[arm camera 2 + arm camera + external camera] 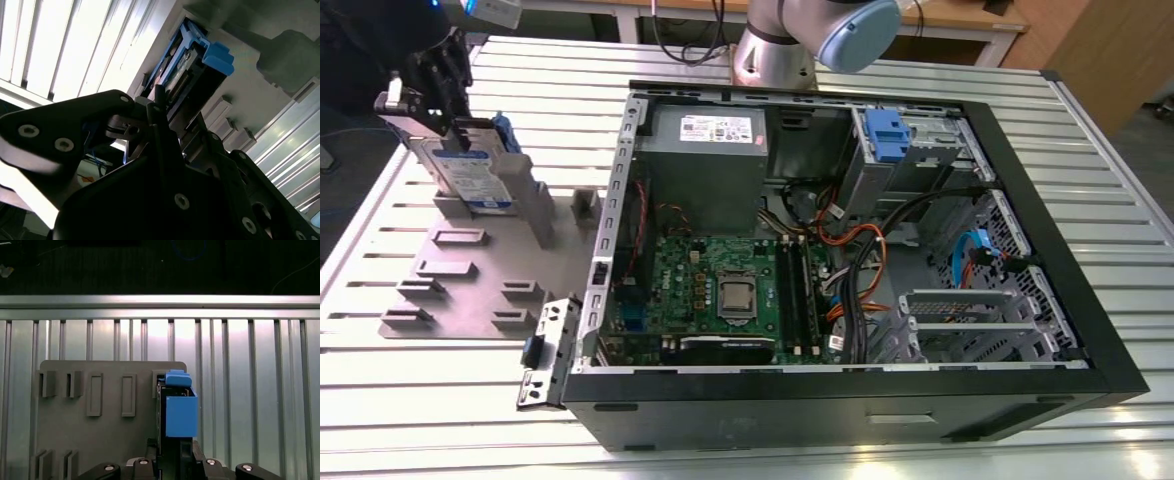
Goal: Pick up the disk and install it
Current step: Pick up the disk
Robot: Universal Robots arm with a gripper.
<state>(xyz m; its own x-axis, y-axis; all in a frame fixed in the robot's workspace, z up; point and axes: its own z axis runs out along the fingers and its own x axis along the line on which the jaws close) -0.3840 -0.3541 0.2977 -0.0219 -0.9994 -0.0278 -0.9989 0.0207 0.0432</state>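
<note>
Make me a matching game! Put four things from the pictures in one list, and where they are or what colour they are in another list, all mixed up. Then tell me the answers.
Things
1. the disk
2. the power supply box
3. the motherboard
4. the holder plate

Clues
A. green, lying flat inside the computer case
B. flat and grey, on the table beside the case
C. standing on edge outside the case, in the end effector
D. grey with a white sticker, inside the case

Pairs: 1-C, 2-D, 3-A, 4-B
</note>
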